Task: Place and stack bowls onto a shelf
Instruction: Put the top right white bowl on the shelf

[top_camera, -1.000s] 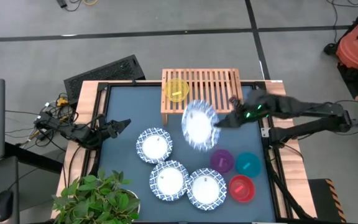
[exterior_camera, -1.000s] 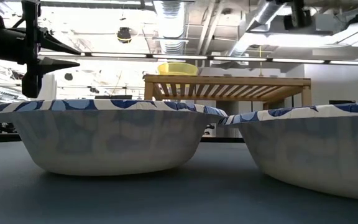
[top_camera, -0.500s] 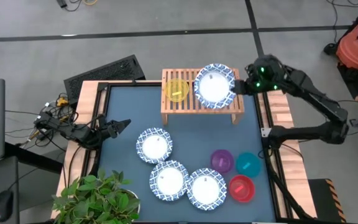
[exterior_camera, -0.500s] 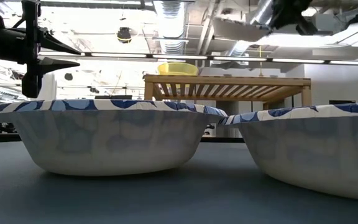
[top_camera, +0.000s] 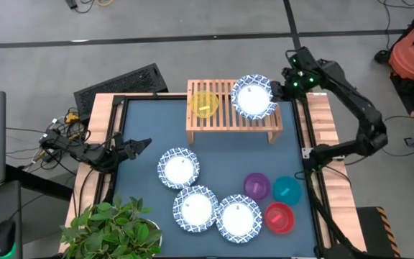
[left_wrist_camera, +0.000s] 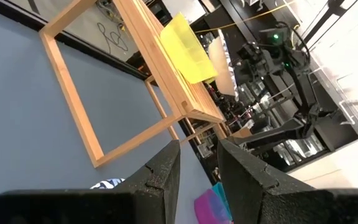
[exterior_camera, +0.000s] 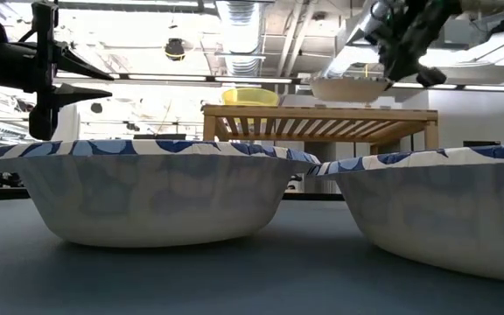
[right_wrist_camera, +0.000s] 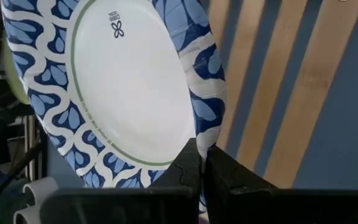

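At the far edge of the dark table (top_camera: 149, 129) stands the slatted wooden shelf (top_camera: 221, 122), and so far it carries little: the yellow bowl (top_camera: 205, 103) sits on its left part, and one patterned bowl (top_camera: 254, 97) is over its right end, pinched at the rim by the right gripper (top_camera: 277, 88). From the low view that bowl (exterior_camera: 348, 87) looks to be at or just above the slats, so it seems to be in the act of being set down rather than let go; the right wrist view shows the fingertips clamped on the blue-and-white rim (right_wrist_camera: 207, 99) with slats behind. By this reading one bowl is placed, a second is nearly placed, and six remain. Three more patterned bowls lie on the table in a loose cluster, one at (top_camera: 178, 168), one at (top_camera: 196, 209) and one at (top_camera: 238, 218). Beside them to the right are the small ones: the purple bowl (top_camera: 256, 185), the teal bowl (top_camera: 287, 190) and the red bowl (top_camera: 279, 217). No stacking has begun. The left gripper (top_camera: 141, 144) waits at the table's left edge, fingers parted and holding nothing.
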